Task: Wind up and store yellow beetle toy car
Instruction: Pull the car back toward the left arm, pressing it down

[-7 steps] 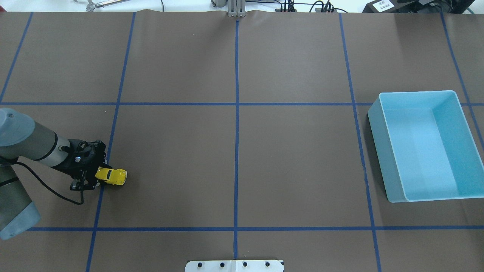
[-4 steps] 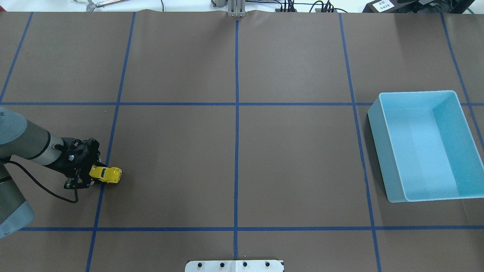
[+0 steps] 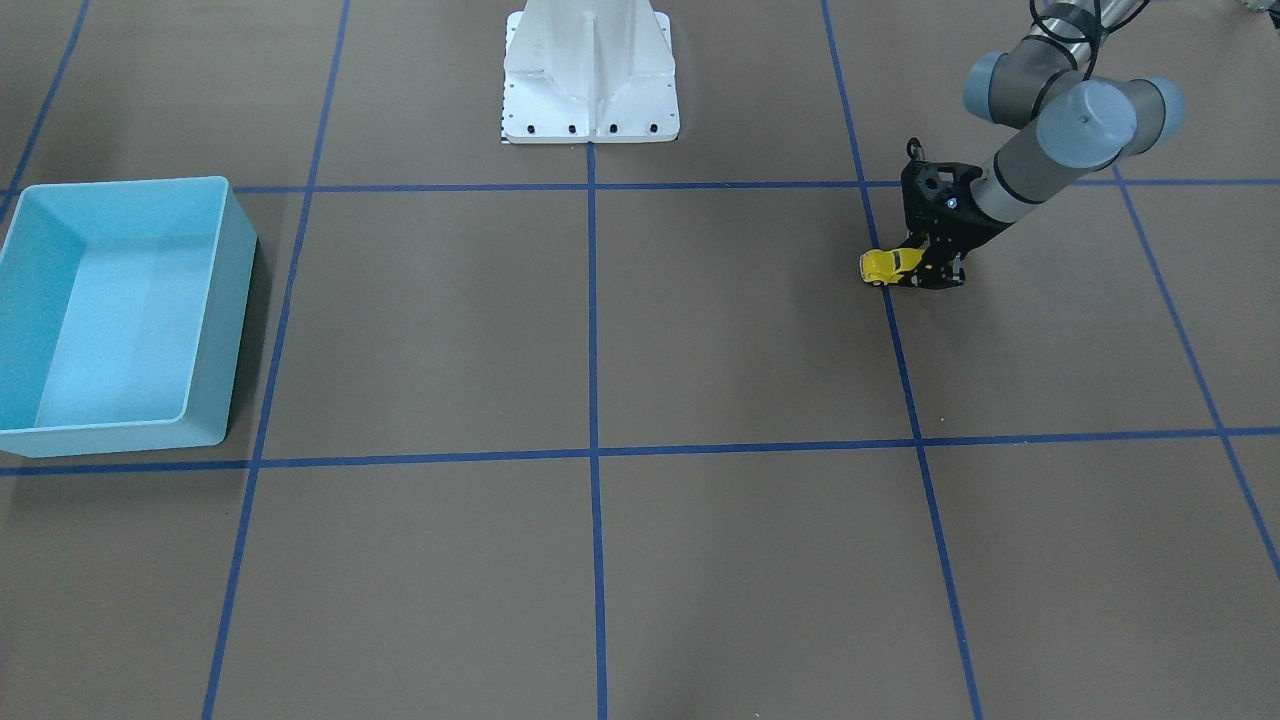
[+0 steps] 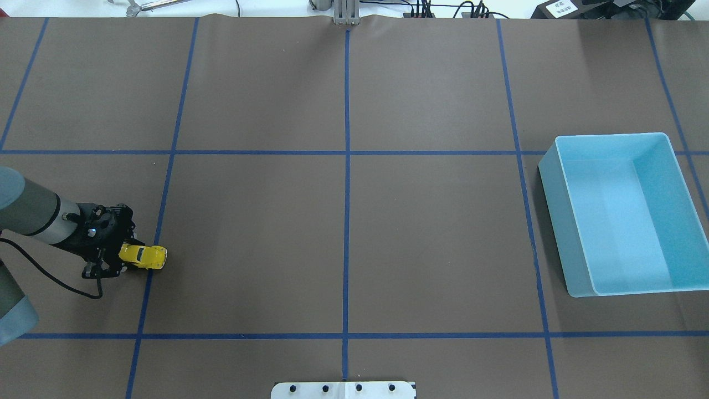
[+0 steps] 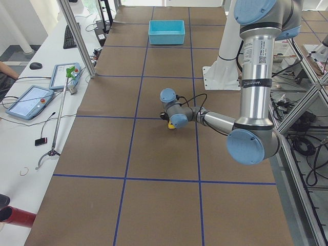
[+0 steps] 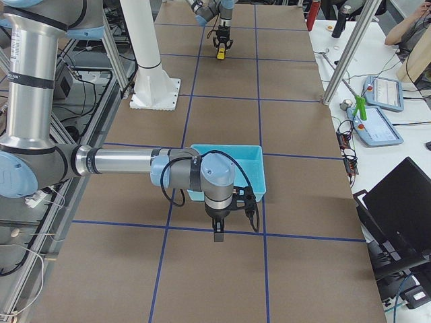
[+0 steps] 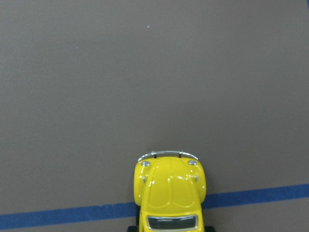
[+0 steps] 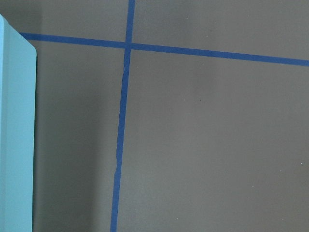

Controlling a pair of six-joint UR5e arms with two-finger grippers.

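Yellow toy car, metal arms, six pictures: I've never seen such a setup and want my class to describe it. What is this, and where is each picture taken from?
Two robot arms work at a brown table marked with blue tape lines; each ends in a two-finger gripper. Two pictures look down on the table, one from behind the robot, one facing it; two look along it from its ends; two come from cameras on the wrists. The left gripper is shut on the rear of the yellow beetle toy car, seen close up in the left wrist picture. An empty light blue bin stands at the opposite end. The right gripper hangs beside it; whether it is open cannot be told.
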